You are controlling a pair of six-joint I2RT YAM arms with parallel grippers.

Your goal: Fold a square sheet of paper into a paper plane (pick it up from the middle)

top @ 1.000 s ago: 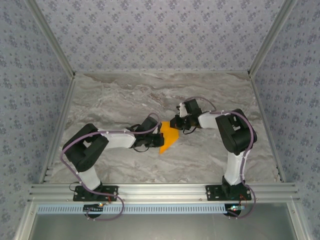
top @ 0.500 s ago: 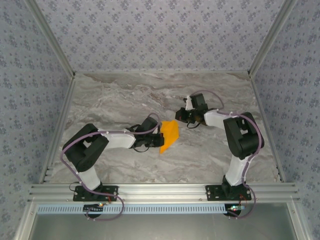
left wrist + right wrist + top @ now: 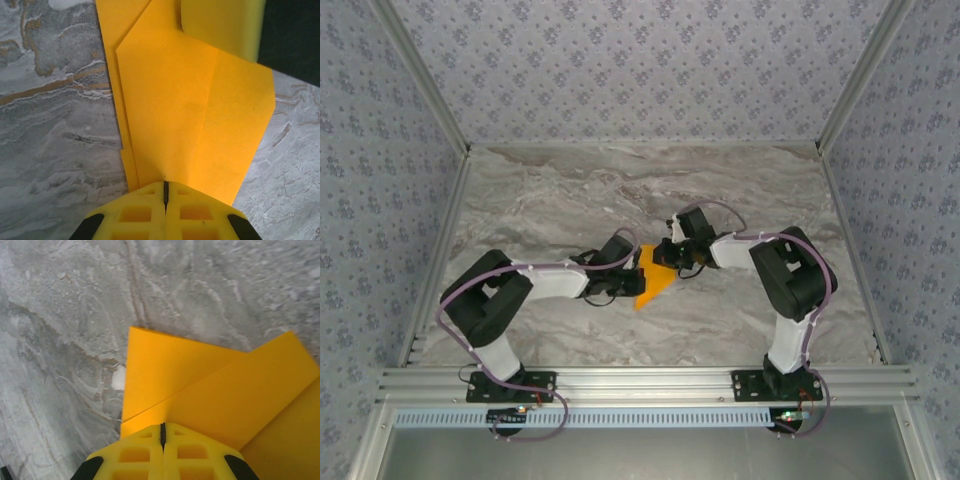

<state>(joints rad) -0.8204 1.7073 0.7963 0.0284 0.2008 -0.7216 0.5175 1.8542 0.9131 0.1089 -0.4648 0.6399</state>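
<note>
Back from the far right, the right gripper (image 3: 669,252) sits with jaws closed at the far edge of the square sheet of paper (image 3: 655,283), mid-table. Bright orange, the paper lies folded in overlapping layers with diagonal creases. The left gripper (image 3: 638,268), also closed, meets its left side.

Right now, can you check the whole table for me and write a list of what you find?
Surface: grey marbled table, no spills seen.
Job's things: orange paper, folded with creases showing, lying flat; not yet a plane.
Clutter: nothing seen.
Grippers: left gripper and right gripper both shut, tips at the paper's edges.
Cables: lilac cables run along the arms, off the paper.
Surroundings: patterned walls; metal rail at the near edge.
</note>
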